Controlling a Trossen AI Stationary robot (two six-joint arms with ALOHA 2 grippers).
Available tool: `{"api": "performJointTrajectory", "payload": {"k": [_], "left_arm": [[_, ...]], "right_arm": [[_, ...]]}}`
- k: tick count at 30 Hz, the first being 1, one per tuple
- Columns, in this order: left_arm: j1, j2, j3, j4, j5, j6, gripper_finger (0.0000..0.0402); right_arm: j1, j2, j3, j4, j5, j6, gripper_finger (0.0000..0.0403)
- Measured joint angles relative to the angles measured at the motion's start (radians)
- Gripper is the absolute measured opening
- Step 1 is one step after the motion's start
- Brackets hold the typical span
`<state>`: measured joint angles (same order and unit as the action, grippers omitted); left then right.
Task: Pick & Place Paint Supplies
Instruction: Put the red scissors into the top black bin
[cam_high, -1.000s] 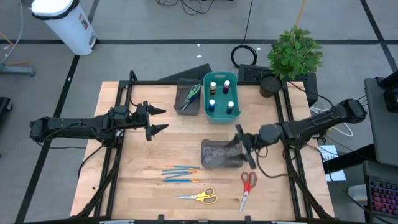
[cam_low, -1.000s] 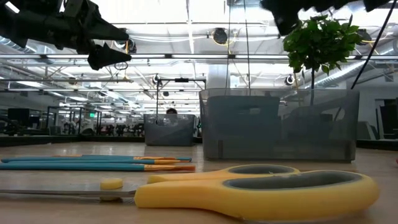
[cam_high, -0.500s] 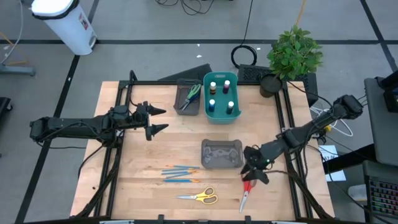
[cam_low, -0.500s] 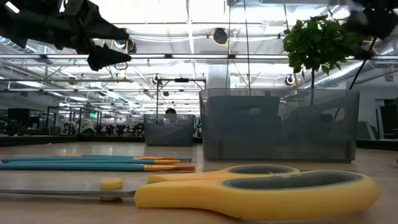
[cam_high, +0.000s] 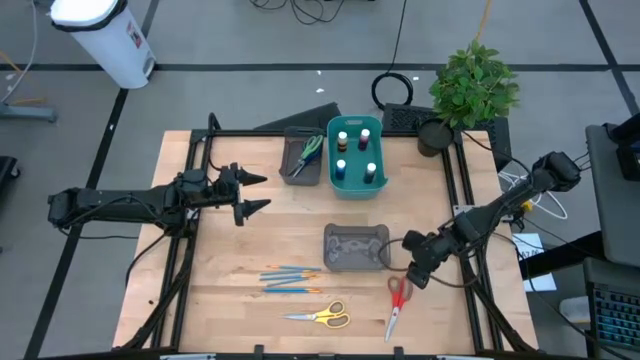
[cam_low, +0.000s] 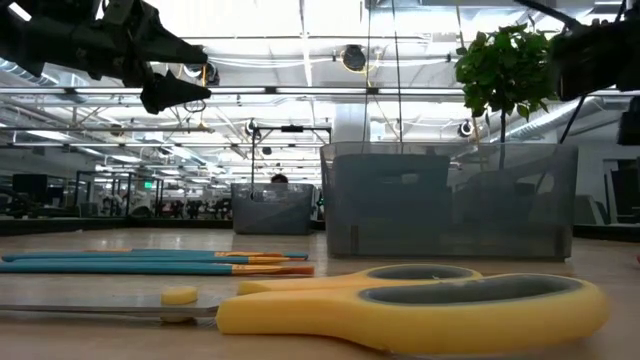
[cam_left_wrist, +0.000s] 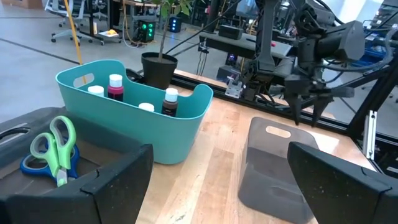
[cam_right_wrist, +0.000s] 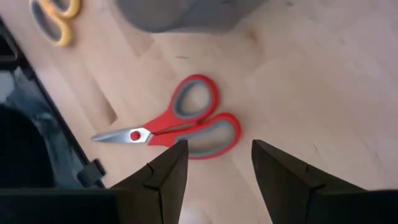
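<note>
My left gripper (cam_high: 252, 192) waits wide open and empty over the table's left half, well apart from the work. My right gripper (cam_high: 415, 270) hovers just above the red scissors (cam_high: 397, 303), fingers (cam_right_wrist: 163, 176) parted and holding nothing; the handles sit between and just beyond the fingertips. I judge this the approach to a pick (nothing touched yet). The scissors lie flat, long axis running toward the table's near edge, handles toward the gripper, blades pointing away. Next I'd descend, straddle the handles, then close.
</note>
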<state>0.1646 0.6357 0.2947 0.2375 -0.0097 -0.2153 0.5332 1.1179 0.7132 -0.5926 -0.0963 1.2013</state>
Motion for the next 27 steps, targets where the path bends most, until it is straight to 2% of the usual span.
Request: {"api": "performJointTrajectory", "payload": {"k": [6,10,27], "left_arm": [[0.000,0.000,0.000,0.000,0.000,0.000,0.0379],[0.000,0.000,0.000,0.000,0.000,0.000,0.0379],[0.000,0.000,0.000,0.000,0.000,-0.026,0.0379]], "right_arm": [[0.033,0.101,0.000,0.050,0.001,-0.143,0.0168],[0.075,0.163,0.000,0.048,0.050,-0.201,0.0168],[0.151,0.309,0.000,0.104,0.199,-0.280,0.0168]]}}
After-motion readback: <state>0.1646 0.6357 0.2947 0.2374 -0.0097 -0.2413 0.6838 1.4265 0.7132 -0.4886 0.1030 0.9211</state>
